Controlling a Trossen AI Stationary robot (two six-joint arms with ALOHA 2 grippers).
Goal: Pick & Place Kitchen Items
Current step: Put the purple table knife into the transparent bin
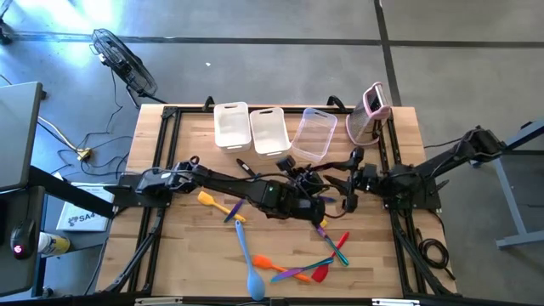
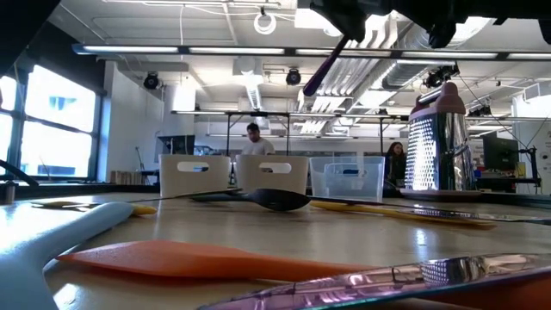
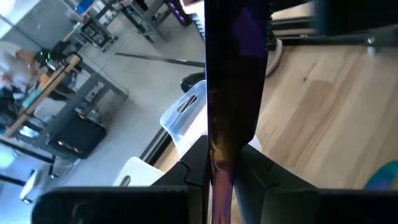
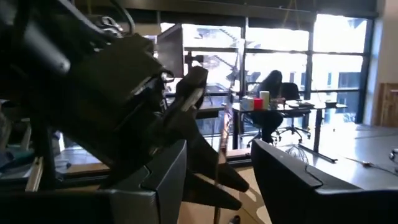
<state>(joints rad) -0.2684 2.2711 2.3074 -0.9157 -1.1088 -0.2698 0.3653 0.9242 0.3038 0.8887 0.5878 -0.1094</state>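
Note:
My left gripper [image 1: 311,204] hangs over the middle of the table, shut on a purple utensil [image 3: 233,81]. In the low view the utensil's purple end [image 2: 322,67] slants down from the gripper, high above the table. My right gripper [image 4: 217,180] stands open close to the right of it [image 1: 348,195], facing the left arm's dark wrist with nothing between its fingers. More utensils lie flat on the wood: a yellow one [image 1: 212,202], a light blue one [image 1: 248,263], an orange one [image 1: 270,263], a red one [image 1: 323,270] and a black one [image 2: 280,200]. My left gripper pinches the purple utensil between its two fingers [image 3: 264,177], on the narrower part [image 3: 221,158] that runs back between them. The utensil lies along the fingers and sticks out past their tips, widening farther out. It is lifted clear of the table.
Three plastic tubs [image 1: 231,124] [image 1: 270,130] [image 1: 314,133] stand in a row at the far side. An upright pink-and-metal grater [image 1: 371,110] stands to their right. Bare wood lies at the near left [image 1: 183,255]. People sit in the room beyond the table.

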